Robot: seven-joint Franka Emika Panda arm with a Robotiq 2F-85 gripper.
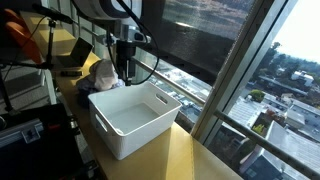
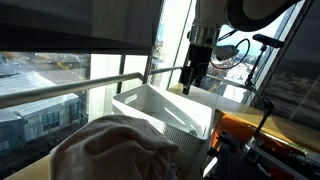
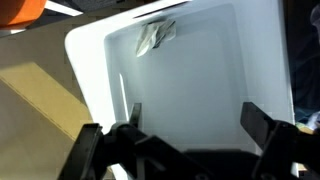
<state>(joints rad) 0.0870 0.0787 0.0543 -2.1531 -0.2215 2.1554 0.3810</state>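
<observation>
Scrap [image 3: 155, 35], crumpled, on white bin [image 3: 210, 85] floor, apart below spread-fingered end effector [image 3: 178, 140]

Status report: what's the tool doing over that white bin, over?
Tool open, empty, hovering over white bin. Crumpled scrap lying on bin floor. Cloth heap beside bin, not in the way.

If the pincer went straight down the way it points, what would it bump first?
Most likely the bare floor of the white bin. The open pincer points into it; the crumpled scrap lies off at one end. Depth is unclear.
</observation>
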